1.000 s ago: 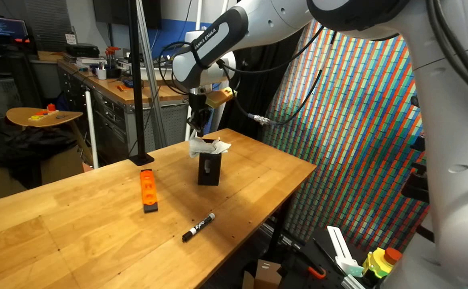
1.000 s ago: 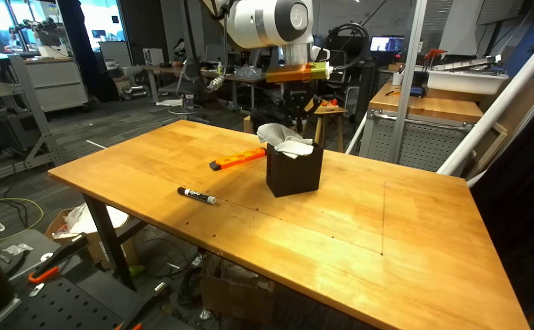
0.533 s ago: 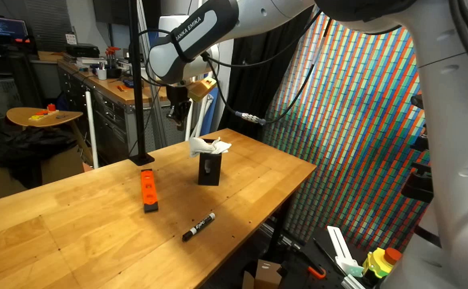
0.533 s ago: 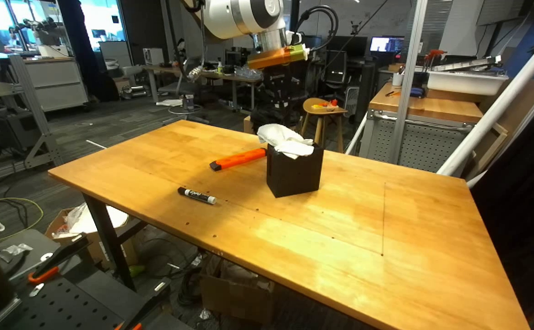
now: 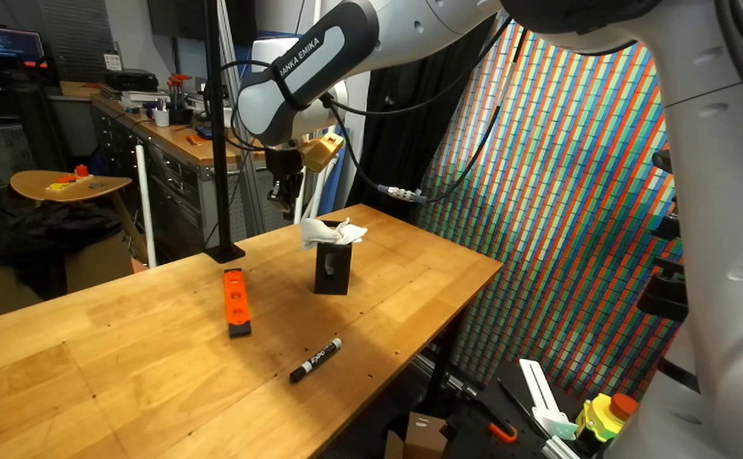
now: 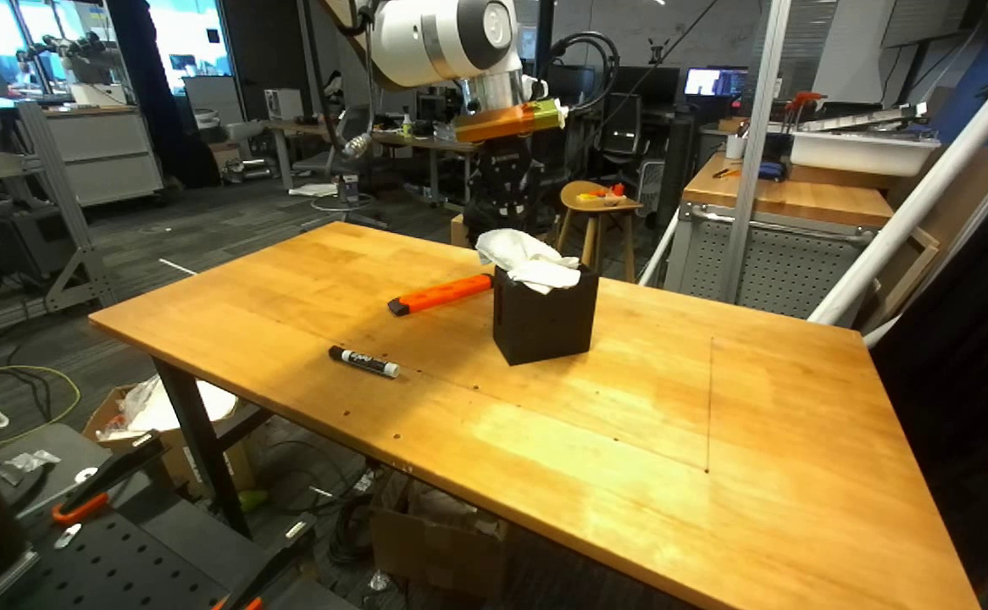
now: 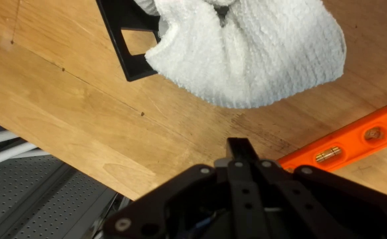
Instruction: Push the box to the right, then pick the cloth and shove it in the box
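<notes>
White cloth [image 6: 530, 258] sits bunched in the mouth of a black box [image 6: 545, 326] on a wooden surface [image 6: 545, 449], edges spilling over its rim; the claw [image 7: 238, 146], tips together, hangs nearby, apart from both.

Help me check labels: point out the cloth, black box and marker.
Cloth [image 7: 253, 59], in the wrist view: ribbed surface.
Black box [image 6: 550, 327], in an exterior view: side wall.
Marker [image 5: 318, 359], in an exterior view: barrel.

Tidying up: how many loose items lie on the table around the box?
2: in an exterior view, the orange level lies left of the box, the marker in front of it.
</notes>
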Action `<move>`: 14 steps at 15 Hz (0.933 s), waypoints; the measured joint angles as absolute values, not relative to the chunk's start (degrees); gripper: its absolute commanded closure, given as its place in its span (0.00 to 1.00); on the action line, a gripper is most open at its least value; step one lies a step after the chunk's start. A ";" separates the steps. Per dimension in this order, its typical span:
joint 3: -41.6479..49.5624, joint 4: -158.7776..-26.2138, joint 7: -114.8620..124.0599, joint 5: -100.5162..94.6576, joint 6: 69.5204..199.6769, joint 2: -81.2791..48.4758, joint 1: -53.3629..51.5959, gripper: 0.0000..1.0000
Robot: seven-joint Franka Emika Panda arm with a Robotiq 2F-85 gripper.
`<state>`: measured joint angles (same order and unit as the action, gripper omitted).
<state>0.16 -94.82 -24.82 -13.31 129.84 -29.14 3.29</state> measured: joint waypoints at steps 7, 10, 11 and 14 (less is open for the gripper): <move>-0.39 -98.25 -25.66 -13.30 129.84 -28.95 3.48 1.00; -0.66 -99.58 -26.00 -13.30 129.86 -28.37 3.48 1.00; -0.68 -99.79 -26.13 -13.30 129.88 -28.14 3.48 1.00; -0.69 -100.00 -26.67 -13.30 130.19 -27.39 3.48 1.00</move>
